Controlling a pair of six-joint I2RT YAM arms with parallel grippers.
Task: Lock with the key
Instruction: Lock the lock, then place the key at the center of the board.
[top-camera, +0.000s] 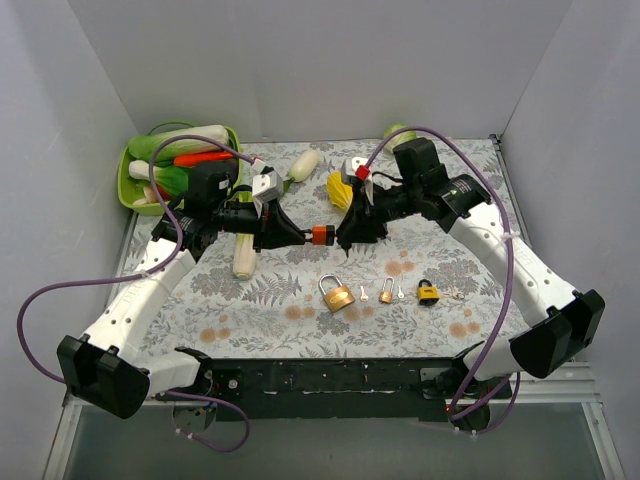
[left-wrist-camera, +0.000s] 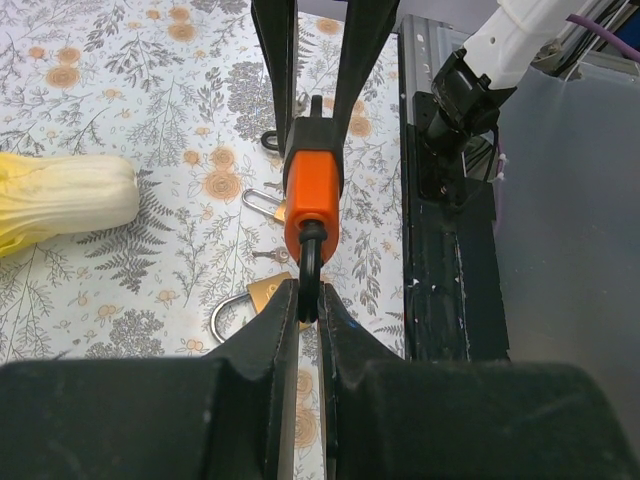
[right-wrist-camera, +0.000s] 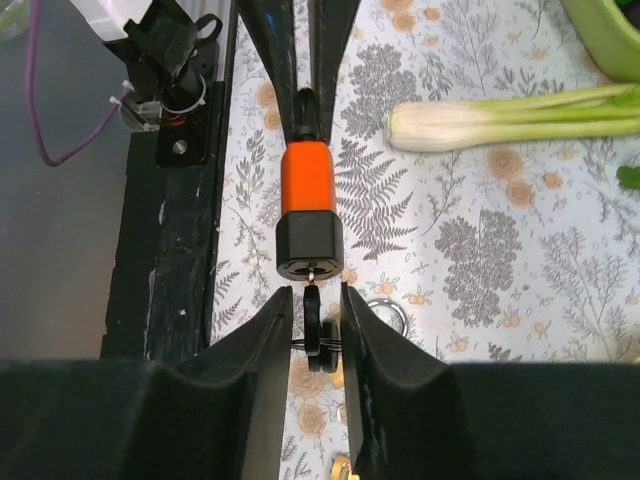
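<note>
Above three metal padlocks (top-camera: 338, 294) on the desk (top-camera: 300, 320) and one green plastic bowl (top-camera: 126, 170) of vegetables (top-camera: 195, 140), left jaws clamp one orange padlock (top-camera: 320, 235), right jaws slightly parted around its black-headed key (right-wrist-camera: 314, 335).

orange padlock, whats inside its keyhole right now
A key's tip sits at the black keyhole end of the orange padlock, its head between the fingers of the right gripper. How deep the blade goes is hidden by the lock body.

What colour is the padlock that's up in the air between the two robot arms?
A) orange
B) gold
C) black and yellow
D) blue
A: the orange padlock is the one held in the air, with its dark shackle pinched in the left gripper.
</note>
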